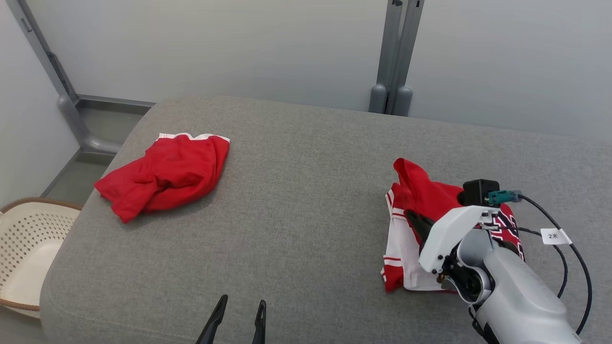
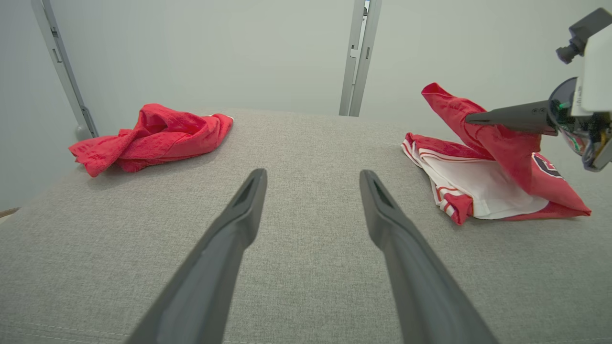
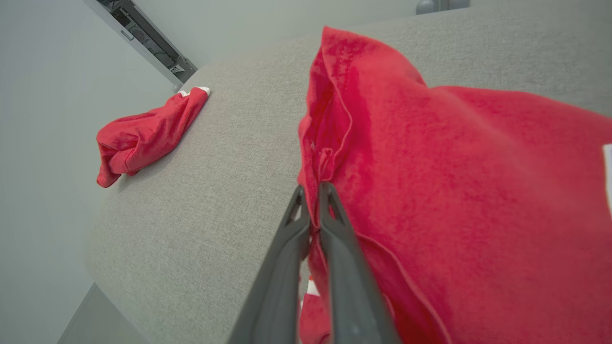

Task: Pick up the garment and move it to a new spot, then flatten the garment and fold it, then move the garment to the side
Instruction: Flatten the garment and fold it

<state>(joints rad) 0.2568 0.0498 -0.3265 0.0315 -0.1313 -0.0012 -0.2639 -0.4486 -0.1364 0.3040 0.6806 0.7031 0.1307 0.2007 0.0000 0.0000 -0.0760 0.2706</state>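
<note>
While the garment (image 1: pixel 423 193) is clamped in the right claw (image 3: pixel 311 189), left claw (image 2: pixel 311 174) spread empty, flattening is judged done and folding under way.

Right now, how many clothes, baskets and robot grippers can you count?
Clothes: 2, the red garment with a white edge and the red-and-white garment
Baskets: 1, the pale basket beside the table
Grippers: 2, the left gripper, open, and the right gripper, shut on the red-and-white garment
Total: 5
</note>
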